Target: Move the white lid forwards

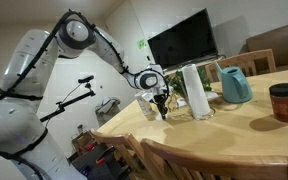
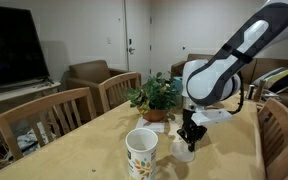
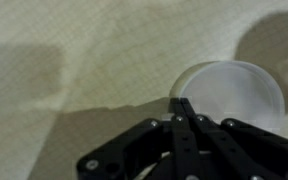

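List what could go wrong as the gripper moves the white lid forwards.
In the wrist view the closed gripper sits at the edge of the white lid, off-centre; a push could spin it or let it slip aside.
In an exterior view the paper cup stands near the lid; a skewed push might knock it.

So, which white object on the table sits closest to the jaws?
The white lid, a flat round disc beside the jaws; the tall cylinder and patterned cup stand farther off.
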### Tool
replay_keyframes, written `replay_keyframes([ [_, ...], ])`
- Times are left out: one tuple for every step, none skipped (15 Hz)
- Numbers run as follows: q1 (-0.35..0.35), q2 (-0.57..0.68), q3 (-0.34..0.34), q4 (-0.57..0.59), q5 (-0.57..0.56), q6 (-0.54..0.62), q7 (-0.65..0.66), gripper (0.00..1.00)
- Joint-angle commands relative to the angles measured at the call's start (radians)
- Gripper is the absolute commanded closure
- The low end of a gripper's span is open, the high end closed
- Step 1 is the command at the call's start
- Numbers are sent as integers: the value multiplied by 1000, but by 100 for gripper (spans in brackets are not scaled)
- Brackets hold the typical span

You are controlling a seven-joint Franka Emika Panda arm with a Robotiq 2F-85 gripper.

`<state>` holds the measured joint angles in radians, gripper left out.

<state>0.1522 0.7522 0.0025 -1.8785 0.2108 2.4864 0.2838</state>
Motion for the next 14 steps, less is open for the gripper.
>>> replay_keyframes([
  [-11, -83, 6, -90, -2, 29, 11, 100],
  [-12, -116, 3, -128, -2, 44, 11, 100],
  [-6, -149, -7, -166, -10, 61, 20, 100],
  [7, -194, -23, -218, -25, 80, 34, 100],
  [17, -238, -40, -263, -39, 83, 48, 100],
  [25, -281, -54, -306, -58, 83, 54, 100],
  [33, -323, -71, -344, -86, 73, 61, 100],
  [36, -361, -82, -375, -113, 60, 76, 100],
  [37, -398, -89, -404, -146, 45, 78, 100],
  [35, -429, -94, -426, -177, 31, 86, 100],
  [29, -453, -91, -440, -203, 4, 80, 100],
  [29, -473, -94, -451, -237, -23, 91, 100],
  [28, -487, -94, -453, -272, -66, 99, 100],
  [33, -493, -101, -448, -314, -121, 138, 100],
])
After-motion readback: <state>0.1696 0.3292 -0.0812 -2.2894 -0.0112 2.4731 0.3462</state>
